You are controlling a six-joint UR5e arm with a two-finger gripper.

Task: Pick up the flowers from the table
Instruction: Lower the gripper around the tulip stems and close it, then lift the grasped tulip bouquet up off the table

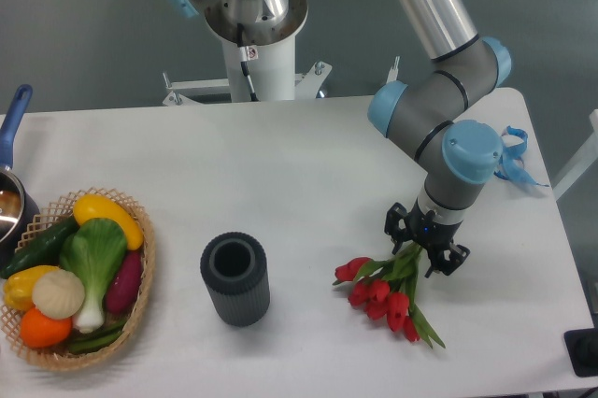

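The flowers (381, 291), a bunch of red tulips with green stems and leaves, lie at the front right of the white table (280, 164). The blooms point left and toward the front edge. The stem ends run up and to the right into my gripper (426, 250). The gripper points straight down over the stem ends with its black fingers on either side of them. Whether the fingers press the stems or only straddle them does not show. Whether the bunch rests on the table or is lifted slightly is unclear.
A dark ribbed cylindrical cup (234, 278) stands left of the flowers. A wicker basket of vegetables (77, 278) sits at the front left, with a blue-handled pot (11, 194) behind it. Blue ribbon pieces (512, 157) lie near the right edge.
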